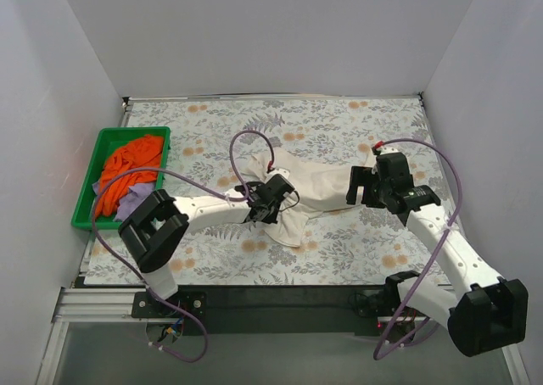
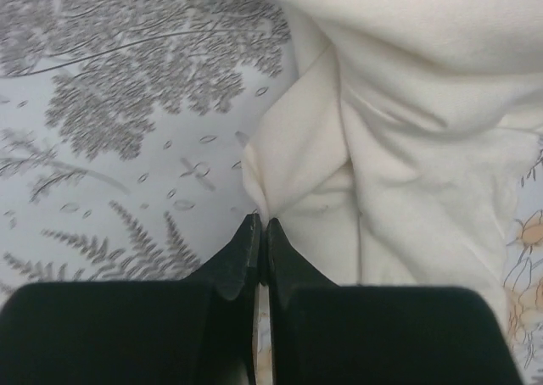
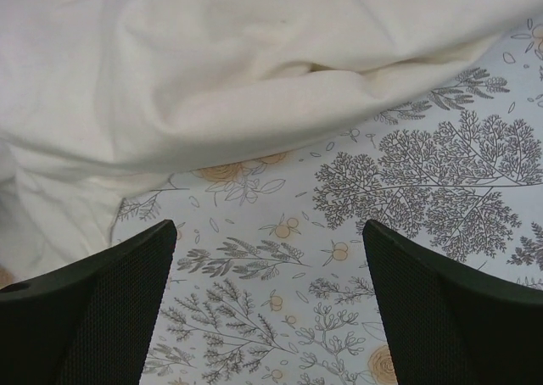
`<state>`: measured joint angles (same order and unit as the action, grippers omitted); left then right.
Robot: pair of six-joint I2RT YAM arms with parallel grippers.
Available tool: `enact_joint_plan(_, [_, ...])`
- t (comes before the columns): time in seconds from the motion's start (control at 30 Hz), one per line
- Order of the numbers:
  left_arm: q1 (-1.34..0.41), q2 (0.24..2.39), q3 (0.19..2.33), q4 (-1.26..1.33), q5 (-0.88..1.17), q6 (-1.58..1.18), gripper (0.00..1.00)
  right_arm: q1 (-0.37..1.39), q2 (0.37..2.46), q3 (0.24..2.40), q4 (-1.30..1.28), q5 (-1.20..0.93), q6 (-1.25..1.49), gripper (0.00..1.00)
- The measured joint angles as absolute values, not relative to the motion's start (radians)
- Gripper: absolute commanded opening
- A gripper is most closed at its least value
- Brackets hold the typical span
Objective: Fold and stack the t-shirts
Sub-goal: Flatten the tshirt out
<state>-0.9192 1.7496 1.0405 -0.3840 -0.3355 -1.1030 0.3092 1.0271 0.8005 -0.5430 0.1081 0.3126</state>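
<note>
White box walls (image 1: 271,29) all around and a floral-print table (image 1: 356,237) underneath, that's the whole stage. The biggest thing on it is the cream t-shirt (image 1: 318,186), lying mid-table in a rumpled heap with one lobe trailing toward the near edge. It's nowhere near flat, so I'd say folding has barely begun.

Over by the left wall is the green tray (image 1: 127,131), with the orange t-shirt (image 1: 127,169) piled in it and the lavender t-shirt (image 1: 136,200) peeking out underneath at the near end. Neither is folded.

The left gripper (image 2: 260,225) has its jaws pressed together, tips right at a folded edge of the cream shirt on its left side. From the wrist view I honestly can't tell if a sliver of cloth is caught between them or if they've closed on nothing. The right gripper (image 3: 270,225) is spread wide, hanging above the near edge of the shirt's right part and not touching it.

What worries me:
- If the left claw has only a thin bit of hem, or none, any pull will slip off and leave the heap as it is.
- The shirt is doubled over itself, so the right claw could bite two layers at once and stretch it into a twist instead of opening it out.
- The cloth trailing toward the near edge could drag off the table if both arms pull that way.
</note>
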Motion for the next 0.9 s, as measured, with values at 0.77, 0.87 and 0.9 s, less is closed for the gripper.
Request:
enact_joint_plan(0.77, [-0.905, 1.271, 1.035, -0.786, -0.347, -1.267, 0.00, -0.059, 1.260, 0.521, -0.039, -0.130, 0.595, 0.81])
enact_joint_plan(0.87, [-0.905, 1.260, 1.035, -0.799, -0.344, -1.274, 0.00, -0.067, 1.281, 0.509, 0.026, -0.146, 0.604, 0.76])
enact_joint_plan(0.9, [-0.905, 1.257, 1.035, -0.804, -0.343, -1.276, 0.00, -0.069, 1.293, 0.509, 0.047, -0.154, 0.606, 0.73])
